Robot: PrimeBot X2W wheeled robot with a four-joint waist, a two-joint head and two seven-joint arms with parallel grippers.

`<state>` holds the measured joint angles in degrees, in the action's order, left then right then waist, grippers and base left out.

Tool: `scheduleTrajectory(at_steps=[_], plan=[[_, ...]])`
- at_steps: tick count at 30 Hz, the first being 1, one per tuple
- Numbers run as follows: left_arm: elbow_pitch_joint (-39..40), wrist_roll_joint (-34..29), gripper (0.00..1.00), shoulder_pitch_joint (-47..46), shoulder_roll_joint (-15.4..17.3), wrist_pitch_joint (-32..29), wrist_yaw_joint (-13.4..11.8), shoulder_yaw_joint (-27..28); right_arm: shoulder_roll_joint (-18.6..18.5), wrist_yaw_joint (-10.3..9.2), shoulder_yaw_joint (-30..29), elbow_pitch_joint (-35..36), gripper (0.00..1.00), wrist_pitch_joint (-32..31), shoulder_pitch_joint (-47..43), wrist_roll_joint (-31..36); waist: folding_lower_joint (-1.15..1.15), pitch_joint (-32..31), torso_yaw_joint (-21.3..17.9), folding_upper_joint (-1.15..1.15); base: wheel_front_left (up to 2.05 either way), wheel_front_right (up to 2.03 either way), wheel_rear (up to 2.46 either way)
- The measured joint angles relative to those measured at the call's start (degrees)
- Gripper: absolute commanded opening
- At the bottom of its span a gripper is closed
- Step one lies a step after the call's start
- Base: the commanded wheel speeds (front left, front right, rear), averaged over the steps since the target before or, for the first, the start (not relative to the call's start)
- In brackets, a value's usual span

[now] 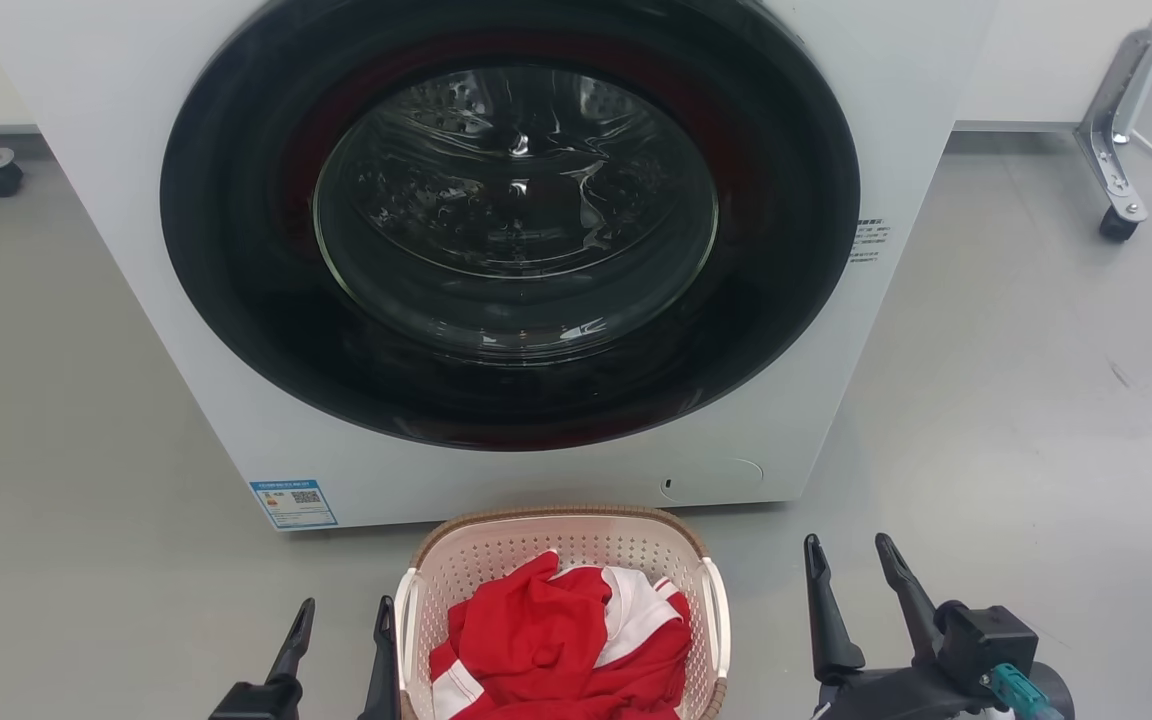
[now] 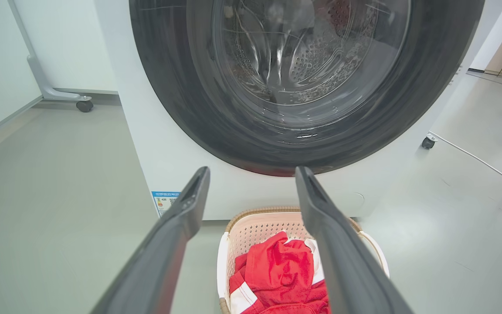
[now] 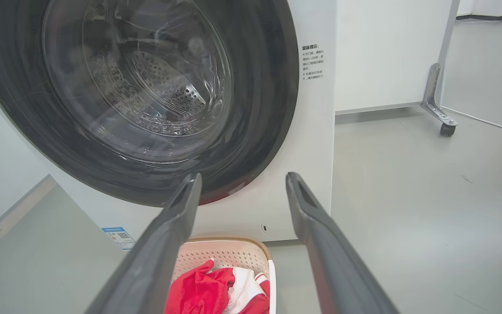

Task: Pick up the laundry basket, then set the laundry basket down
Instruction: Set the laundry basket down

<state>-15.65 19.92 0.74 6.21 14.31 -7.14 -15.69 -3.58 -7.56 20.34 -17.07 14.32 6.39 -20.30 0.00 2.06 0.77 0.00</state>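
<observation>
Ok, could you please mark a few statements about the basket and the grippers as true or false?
1. The laundry basket sits in front of the washing machine. True.
2. The basket is empty. False: red and white clothing lies in it.
3. The left gripper and the right gripper are both open. True.
4. The right gripper grips a basket handle. False: it hovers beside the basket, apart from it.

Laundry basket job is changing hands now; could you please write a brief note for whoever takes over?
Basket: on the floor before the washer, holding red-and-white cloth.
Left pincer: open, empty, close beside the basket's left side.
Right pincer: open, empty, apart from its right side.
Done: nothing; basket not yet gripped.
Left: grip, lift, set down.
</observation>
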Motion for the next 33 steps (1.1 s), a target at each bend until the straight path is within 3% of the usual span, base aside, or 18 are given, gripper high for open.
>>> scheduleTrajectory(at_steps=[33], plan=[[6.22,-3.89,1.00,3.20,-0.97,0.00,0.00,3.08,0.57,0.00,-3.03,6.20,1.00,0.14,-3.89,4.47,0.00,-0.23,-0.11,0.00,0.00,0.00,0.00]])
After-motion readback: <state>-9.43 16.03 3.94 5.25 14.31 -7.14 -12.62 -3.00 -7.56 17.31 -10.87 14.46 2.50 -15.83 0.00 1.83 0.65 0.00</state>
